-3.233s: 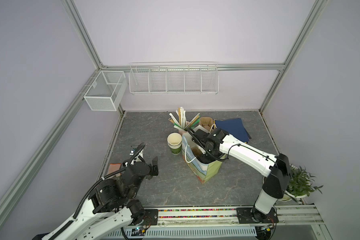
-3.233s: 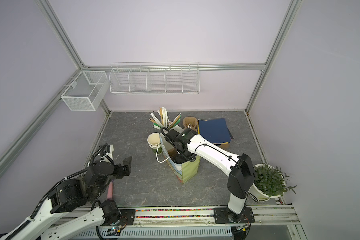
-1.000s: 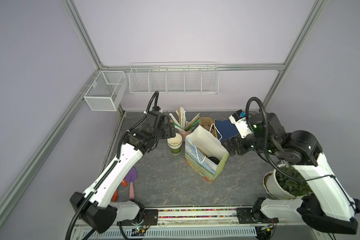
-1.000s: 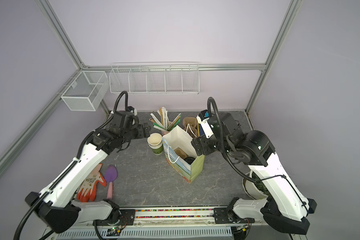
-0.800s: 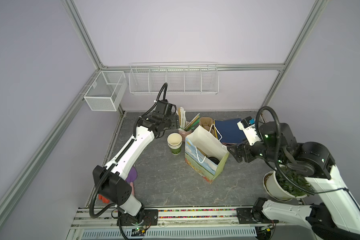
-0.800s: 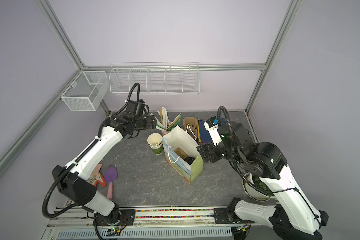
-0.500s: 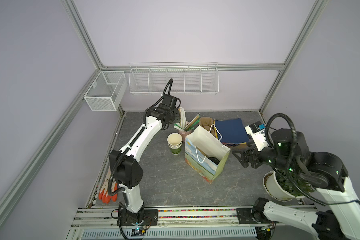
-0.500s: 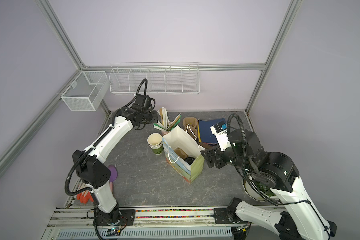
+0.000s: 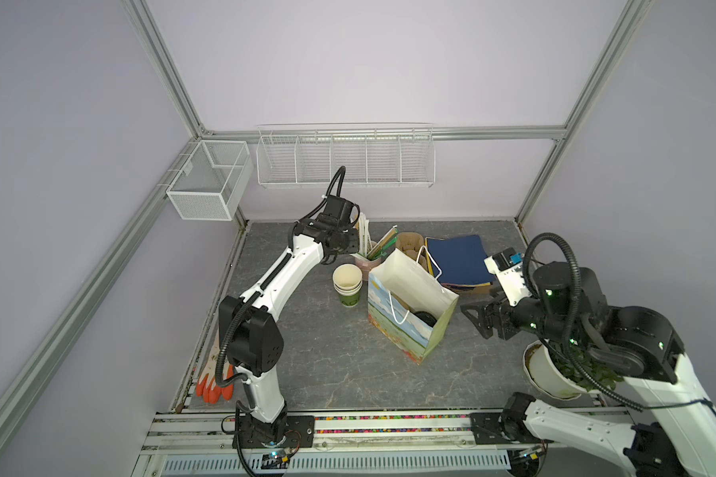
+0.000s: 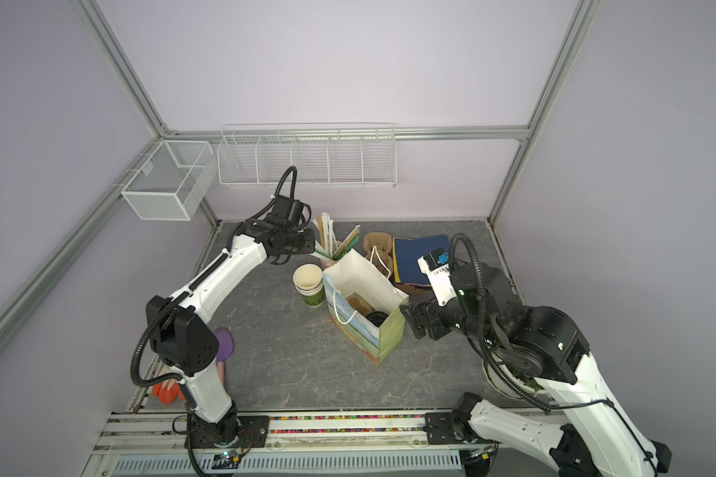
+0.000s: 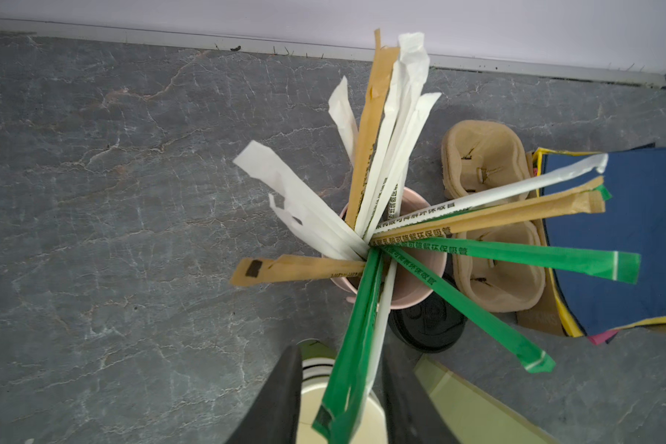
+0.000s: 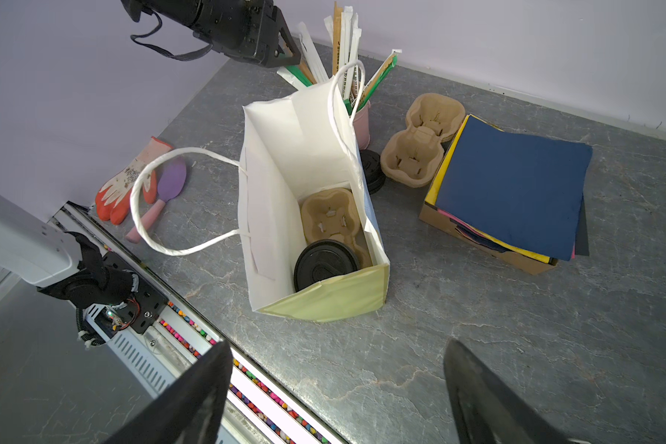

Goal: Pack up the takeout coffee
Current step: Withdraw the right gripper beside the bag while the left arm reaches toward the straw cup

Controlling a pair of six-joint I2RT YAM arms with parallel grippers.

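The takeout coffee (image 12: 325, 265) stands inside the white paper bag (image 12: 323, 303), and only its black lid shows, beside a brown cup carrier (image 12: 329, 215). Both top views show that lid (image 9: 424, 319) (image 10: 377, 319) in the bag (image 9: 397, 322). My left gripper (image 11: 341, 351) (image 9: 350, 241) is at the pink cup of wrapped straws (image 11: 412, 284). Its jaws stand narrowed around a green wrapped straw (image 11: 352, 380), with a gap still showing beside it. My right gripper (image 12: 339, 346) (image 9: 478, 318) hovers wide open and empty, right of the bag.
A stack of lidless green cups (image 9: 347, 285) stands left of the bag and a stack of black lids (image 11: 427, 323) behind it. Spare carriers (image 12: 420, 153) and a box of blue paper (image 12: 516, 192) lie at the back right. A potted plant (image 9: 554, 371) stands right, gloves (image 9: 213, 384) left.
My left arm has swung back to the straw cup and its jaws have narrowed around the green straw. My right arm has drawn away from the bag to the right, still open.
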